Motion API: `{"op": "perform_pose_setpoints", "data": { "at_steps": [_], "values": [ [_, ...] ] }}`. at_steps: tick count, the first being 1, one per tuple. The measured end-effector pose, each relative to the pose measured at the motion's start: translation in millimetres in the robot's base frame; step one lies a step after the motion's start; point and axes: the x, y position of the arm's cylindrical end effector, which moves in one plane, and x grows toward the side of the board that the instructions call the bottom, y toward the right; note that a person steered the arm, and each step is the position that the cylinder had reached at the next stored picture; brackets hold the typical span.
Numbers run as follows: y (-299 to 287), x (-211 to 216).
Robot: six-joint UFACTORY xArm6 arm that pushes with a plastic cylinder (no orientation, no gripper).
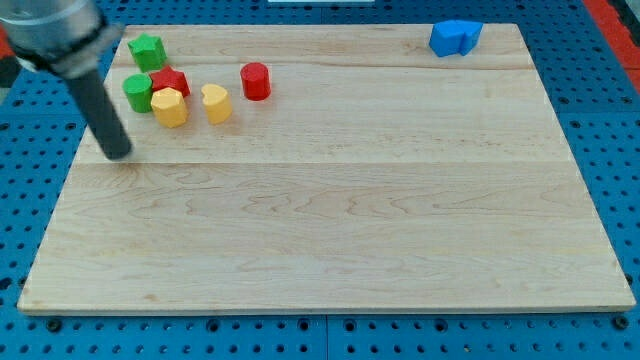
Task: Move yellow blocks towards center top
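Two yellow blocks sit in the cluster at the view's upper left of the pale wooden board (330,250): a hexagonal yellow block (169,107) and a yellow heart-like block (215,103), just beside each other. The first touches a red block of unclear shape (172,81) and a green cylinder-like block (137,91); a green angular block (147,50) lies above them, a red cylinder (255,80) off to their right, and a blue cube and a blue triangular block (455,37) far away at the top right corner. I have no jaws to open or close, only a bare rod; my tip (119,156) rests on the board below and to the left of the yellows, touching nothing. I judge that spot useful: it puts me on the side away from the center top, so a push rightward and slightly up would carry them there. The snag is the red and green neighbours, which may get dragged along.
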Motion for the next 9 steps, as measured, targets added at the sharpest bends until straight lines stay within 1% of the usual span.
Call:
{"op": "perform_pose_setpoints", "data": {
  "at_steps": [1, 2, 4, 5, 6, 7, 8, 9],
  "values": [
    [-32.0, -49.8],
    [-14.6, -50.2],
    [100.6, -47.7],
    [130.6, -52.0],
    [130.6, -62.5],
    [133.4, -61.6],
    [132.2, -30.8],
    [134.3, -13.4]
  ]
}}
